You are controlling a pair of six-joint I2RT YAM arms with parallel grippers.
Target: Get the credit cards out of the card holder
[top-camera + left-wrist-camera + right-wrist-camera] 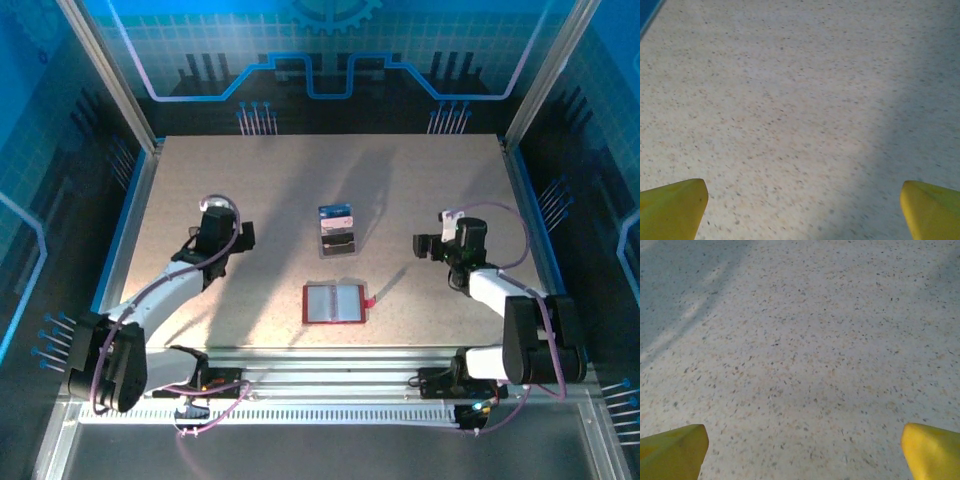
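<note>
The card holder (332,304) lies open and flat on the table near the front middle, red-rimmed with pale grey pockets and a small red clasp tab on its right. Behind it, the credit cards (338,230) lie in a clear tray, a blue one at the far end and dark ones nearer. My left gripper (245,236) hovers left of the tray, open and empty. My right gripper (422,246) hovers right of the tray, also open and empty. In each wrist view the yellow fingertips (670,207) (932,450) stand wide apart over bare speckled tabletop.
The speckled table (200,180) is walled by blue panels and metal posts at the back and sides. A metal rail (330,360) runs along the near edge by the arm bases.
</note>
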